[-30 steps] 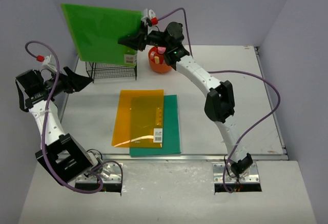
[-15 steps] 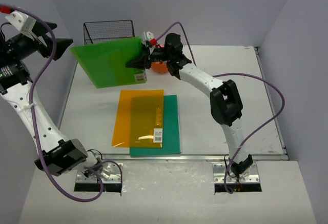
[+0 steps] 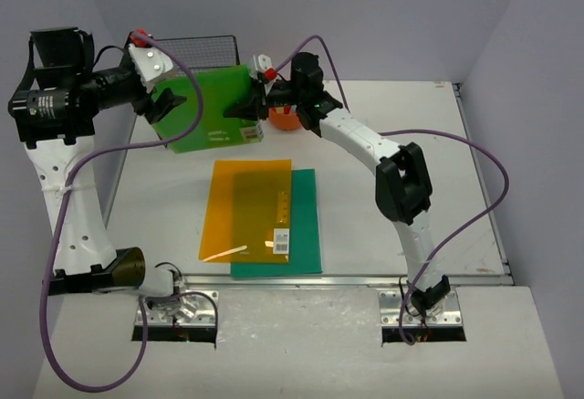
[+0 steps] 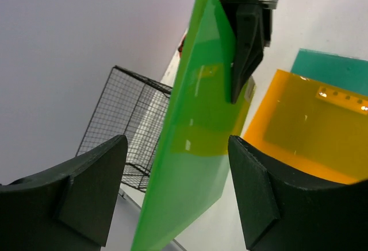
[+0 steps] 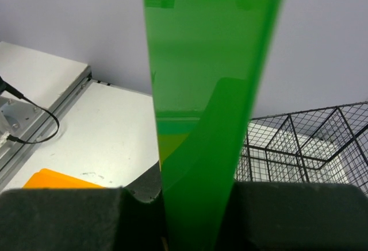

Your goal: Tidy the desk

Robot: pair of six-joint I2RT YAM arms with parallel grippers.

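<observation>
The thin green translucent plastic sheet [image 3: 212, 107] looks light and springy rather than rigid, with a glossy face likely to slip, so it is best pinched near an edge; a second hold on the opposite edge should stop it flexing. The right tool [image 3: 246, 107] is clenched on its right-hand edge and holds it upright in the air above the far left part of the white flat rectangular table [image 3: 411, 198], in front of the black wire basket [image 3: 196, 52]. The left tool [image 4: 177, 147] is spread wide, one finger on each side of the sheet and neither touching it. Counted: three plastic sheets in all, the green one aloft, one orange translucent folder [image 3: 246, 207] lying on one teal folder [image 3: 306, 235]; one basket; one orange round object [image 3: 285, 120] behind the right arm
</observation>
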